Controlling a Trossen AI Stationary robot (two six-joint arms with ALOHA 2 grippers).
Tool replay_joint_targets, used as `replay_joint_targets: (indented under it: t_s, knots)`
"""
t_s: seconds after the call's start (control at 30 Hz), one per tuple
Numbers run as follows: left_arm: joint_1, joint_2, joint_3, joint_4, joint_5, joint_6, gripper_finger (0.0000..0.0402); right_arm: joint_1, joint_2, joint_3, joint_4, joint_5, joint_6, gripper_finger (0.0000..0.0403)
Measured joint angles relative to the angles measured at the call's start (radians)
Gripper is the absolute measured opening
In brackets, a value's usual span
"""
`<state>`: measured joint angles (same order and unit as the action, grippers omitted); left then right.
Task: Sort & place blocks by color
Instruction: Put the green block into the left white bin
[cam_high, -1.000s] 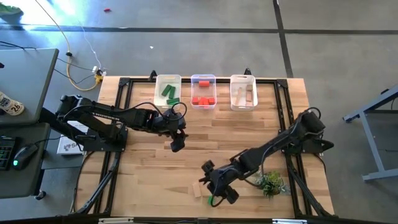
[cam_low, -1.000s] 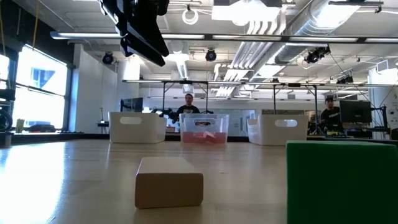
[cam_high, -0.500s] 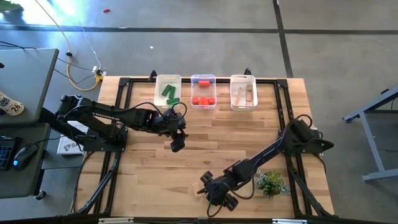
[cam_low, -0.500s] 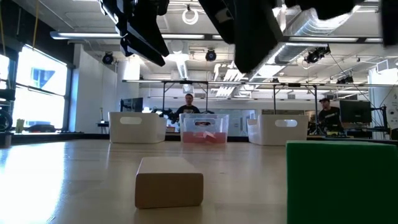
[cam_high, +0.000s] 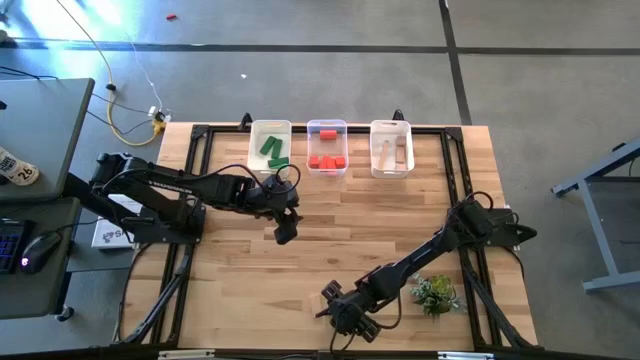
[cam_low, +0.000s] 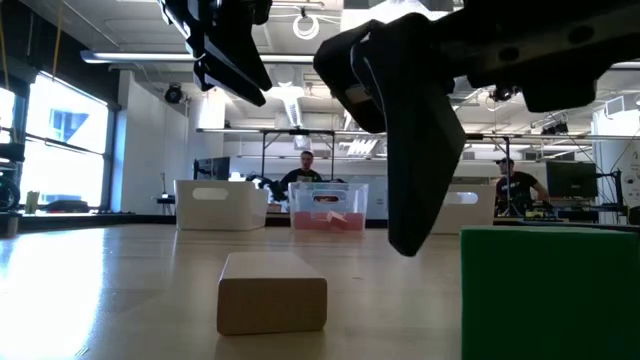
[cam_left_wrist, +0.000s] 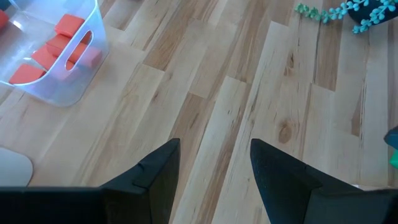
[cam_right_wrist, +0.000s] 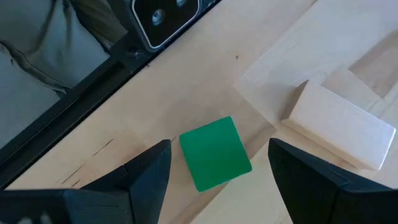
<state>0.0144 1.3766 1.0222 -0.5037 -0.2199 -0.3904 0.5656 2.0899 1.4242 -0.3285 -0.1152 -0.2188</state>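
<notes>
Right gripper (cam_right_wrist: 214, 186) spread wide, held just above green block (cam_right_wrist: 215, 153) at counter (cam_high: 240, 280) front edge; pale wood block (cam_right_wrist: 339, 124) beside green block. Left gripper (cam_high: 284, 234) parted, empty, well apart from green block.

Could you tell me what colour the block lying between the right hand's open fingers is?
Green: the block shows best in the right wrist view.
</notes>
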Motion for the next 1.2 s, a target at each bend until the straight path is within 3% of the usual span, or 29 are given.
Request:
replay_joint_targets:
  t_s: [0.17,0.67,0.93,1.2]
  knots:
    - [0.000,0.000,0.000,0.000,0.000,0.000,0.0182,0.000,0.000,0.000,0.006,0.003,0.000,0.0251]
    - [0.000,0.000,0.000,0.000,0.000,0.000,0.0182,0.000,0.000,0.000,-0.003,0.007,0.000,0.0165]
    - [0.000,0.000,0.000,0.000,0.000,0.000,0.0182,0.000,-0.002,0.002,0.003,0.010,0.000,0.0086]
    - [0.000,0.000,0.000,0.000,0.000,0.008,0.0182,-0.003,-0.002,0.002,0.001,0.035,0.012,0.0097]
